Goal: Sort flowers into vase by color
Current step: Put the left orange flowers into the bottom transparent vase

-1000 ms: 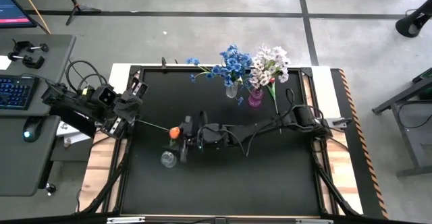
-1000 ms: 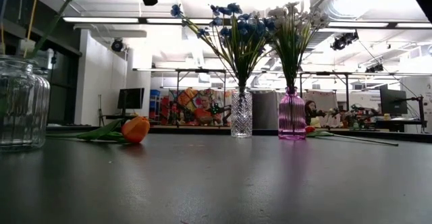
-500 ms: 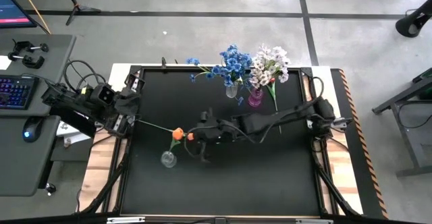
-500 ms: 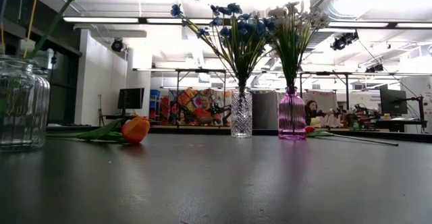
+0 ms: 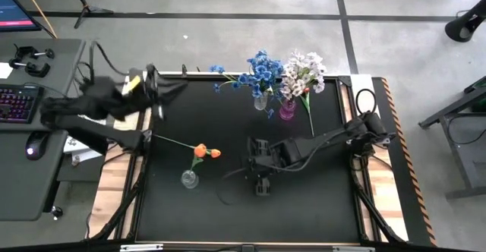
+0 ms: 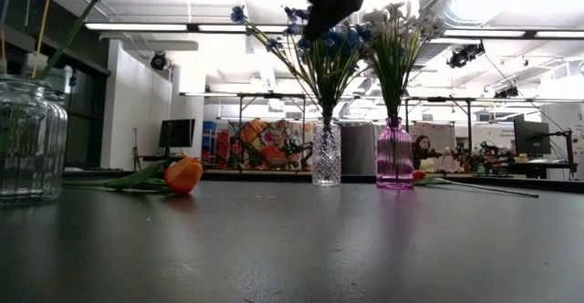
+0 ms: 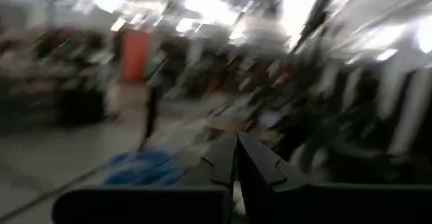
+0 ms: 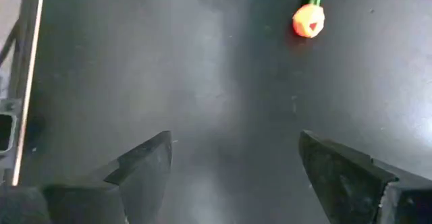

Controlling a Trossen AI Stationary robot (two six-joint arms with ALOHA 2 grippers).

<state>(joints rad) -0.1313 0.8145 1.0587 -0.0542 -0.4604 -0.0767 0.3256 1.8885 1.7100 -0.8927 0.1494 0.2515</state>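
Right gripper [image 5: 260, 182] hangs released at lower centre of the desk [image 5: 304, 206]; left gripper [image 7: 236, 158] clenched, empty; we next reach for the orange tulip [image 5: 201, 151]

Bright ceiling lights wash out the upper part of the low view, throwing glare behind the blue flowers [image 6: 315, 34], while the dark tabletop [image 6: 301, 248] shows a soft sheen. The left wrist view is heavily motion-blurred; overhead, the left arm [image 5: 114, 100] smears.
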